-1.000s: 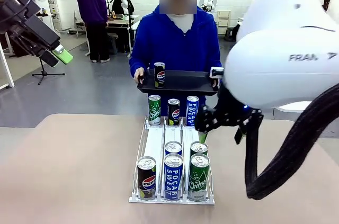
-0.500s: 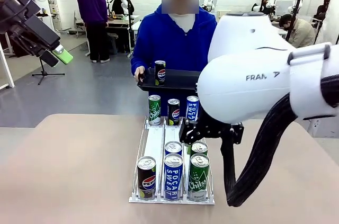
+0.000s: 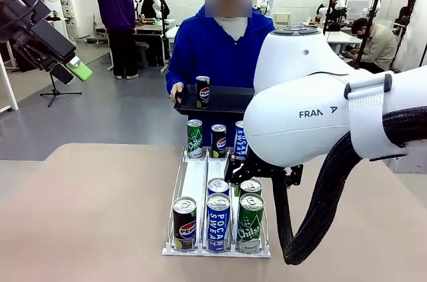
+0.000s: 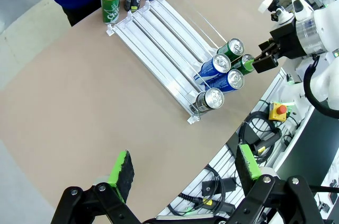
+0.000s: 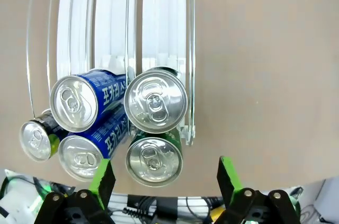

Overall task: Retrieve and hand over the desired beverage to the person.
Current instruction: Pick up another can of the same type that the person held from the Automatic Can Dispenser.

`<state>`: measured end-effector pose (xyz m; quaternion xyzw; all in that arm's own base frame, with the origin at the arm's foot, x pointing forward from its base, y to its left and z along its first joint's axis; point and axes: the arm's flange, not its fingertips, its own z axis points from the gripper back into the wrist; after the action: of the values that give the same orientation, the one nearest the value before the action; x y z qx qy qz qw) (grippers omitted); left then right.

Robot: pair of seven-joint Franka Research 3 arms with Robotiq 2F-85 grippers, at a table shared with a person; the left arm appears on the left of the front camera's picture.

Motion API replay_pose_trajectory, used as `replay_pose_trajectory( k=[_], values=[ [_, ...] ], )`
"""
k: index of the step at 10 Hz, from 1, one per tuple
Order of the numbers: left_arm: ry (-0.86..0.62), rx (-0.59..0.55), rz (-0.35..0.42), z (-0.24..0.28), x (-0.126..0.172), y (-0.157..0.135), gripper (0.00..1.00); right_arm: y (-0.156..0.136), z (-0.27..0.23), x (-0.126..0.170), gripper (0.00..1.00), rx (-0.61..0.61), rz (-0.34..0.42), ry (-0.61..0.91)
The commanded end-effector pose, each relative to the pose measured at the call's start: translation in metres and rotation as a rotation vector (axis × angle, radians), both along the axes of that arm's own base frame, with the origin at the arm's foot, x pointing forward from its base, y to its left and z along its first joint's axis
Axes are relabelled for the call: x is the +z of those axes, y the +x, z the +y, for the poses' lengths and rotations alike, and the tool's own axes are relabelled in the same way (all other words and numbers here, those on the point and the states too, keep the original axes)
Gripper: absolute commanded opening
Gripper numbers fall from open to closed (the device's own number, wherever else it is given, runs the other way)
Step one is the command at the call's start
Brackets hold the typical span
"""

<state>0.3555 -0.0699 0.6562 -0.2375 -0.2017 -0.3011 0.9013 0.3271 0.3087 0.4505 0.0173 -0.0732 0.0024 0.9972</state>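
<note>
Front faces person [image 3: 220, 52] across table [image 3: 100, 215]; left wrist high, right close; all share rack [image 3: 195, 182].

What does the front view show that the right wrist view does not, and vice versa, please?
Front view's own: the person in blue holding a black tray with a Pepsi can on it, and three cans upright at the rack's far end.
Right wrist view's own: the right gripper, jaws open, hovering above the nearest green can, with can tops and pull tabs seen from above.
Shared: the white rack, the five cans at its near end, and the tan table.
</note>
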Motion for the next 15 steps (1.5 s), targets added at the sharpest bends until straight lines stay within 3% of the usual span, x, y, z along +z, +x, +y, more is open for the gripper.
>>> replay_pose_trajectory(
  k=[1,7,14,15],
  values=[
    [0.014,-0.010,0.002,0.003,0.002,0.000,1.00,0.007,0.003,-0.008,1.00,-0.033,-0.015,-0.017],
    [0.014,-0.010,0.002,0.003,0.002,0.000,1.00,0.019,-0.001,-0.033,1.00,-0.052,0.047,-0.026],
    [0.014,-0.010,0.002,0.003,0.002,0.000,1.00,0.017,0.005,-0.044,1.00,0.024,0.145,0.018],
    [0.014,-0.010,0.002,0.003,0.002,0.000,1.00,0.017,0.005,-0.045,0.77,0.044,0.141,0.035]
  ],
)
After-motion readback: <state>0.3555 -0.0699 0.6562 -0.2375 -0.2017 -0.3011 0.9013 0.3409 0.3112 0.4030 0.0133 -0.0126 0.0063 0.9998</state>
